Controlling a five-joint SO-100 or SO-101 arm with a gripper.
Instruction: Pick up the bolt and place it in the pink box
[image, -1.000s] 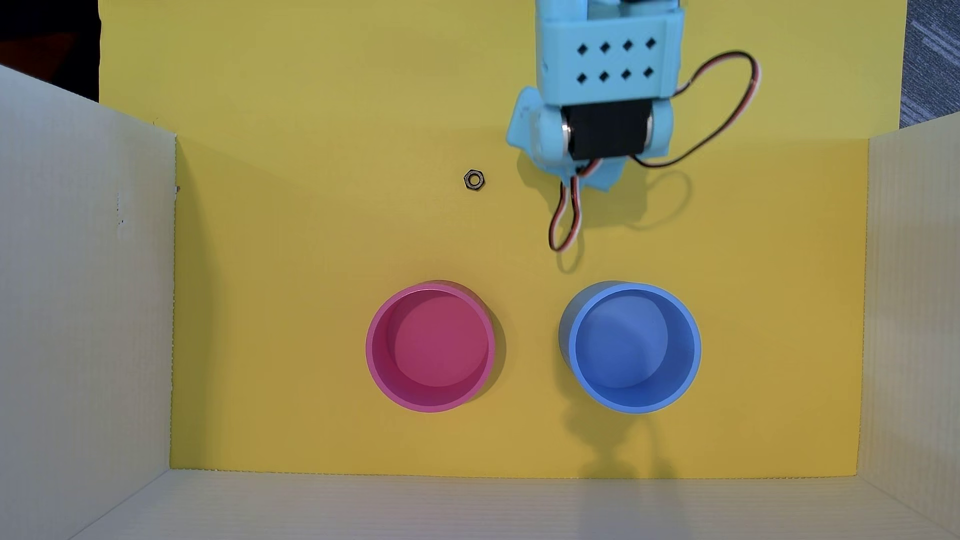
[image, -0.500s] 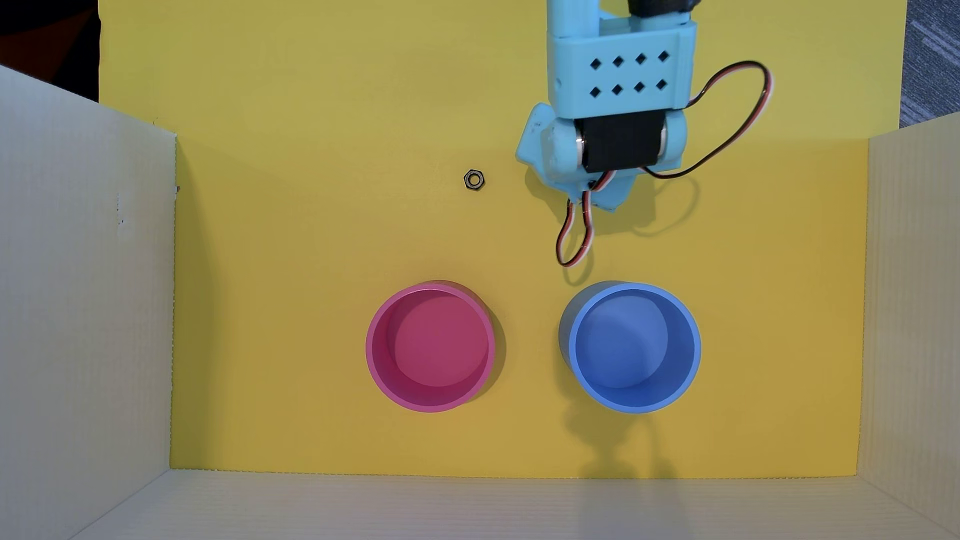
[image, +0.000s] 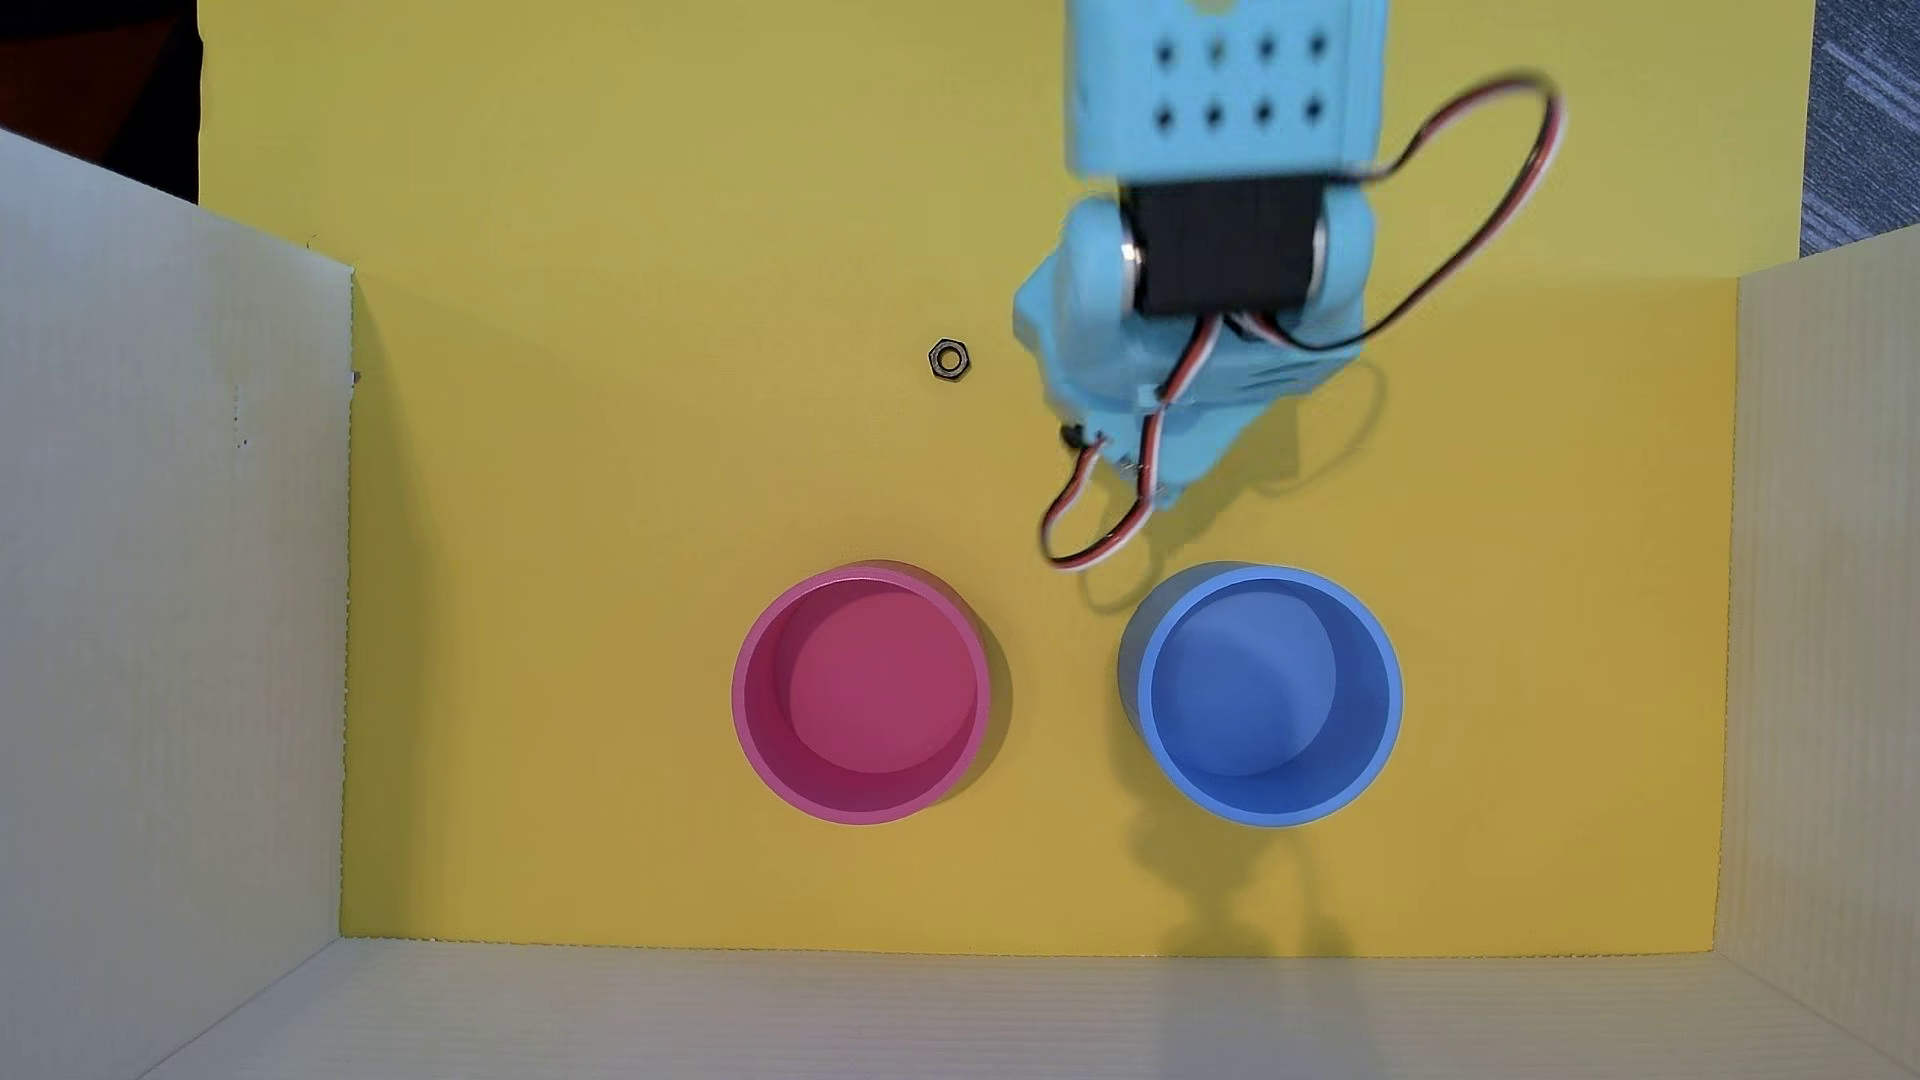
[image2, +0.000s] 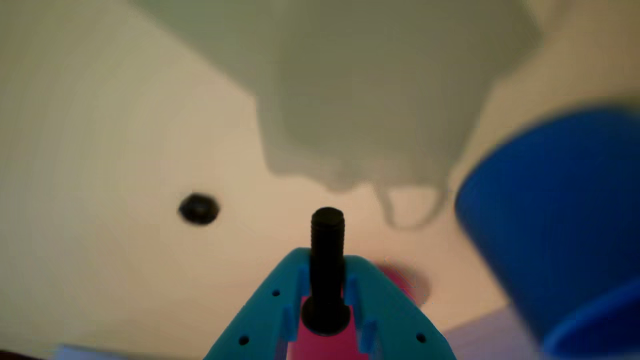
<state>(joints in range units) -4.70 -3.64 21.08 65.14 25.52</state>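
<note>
Right now the light blue gripper (image2: 327, 292) is pinching the bolt (image2: 327, 250) between its fingers (image2: 260, 310), as the wrist view is showing. The bolt is black, and its threaded end is sticking out past the fingertips while its round head is sitting lower down between them. In the overhead view the gripper (image: 1127, 457) is hanging over the yellow bench (image: 623, 498), up above the two cups and closer to the blue one, and only a tiny dark bit by its tip could be the bolt; I cannot tell for sure there. The arm is looking a little blurry in that view. Red, white and black wires (image: 1081, 530) are looping down from the gripper toward the gap between the cups. The pink box (image: 750, 727) is sitting on the bench with nothing inside it, to the left of the blue cup (image: 1382, 717) in the overhead view, and the two are standing apart. A small dark nut (image: 948, 359) is lying on the bench to the left of the gripper, not touching it. In the wrist view the blue cup (image2: 560, 220) is filling the right side, and the nut (image2: 199, 208) is showing as a dark blurry spot on the left. White walls (image: 166, 623) are standing around the yellow bench.
</note>
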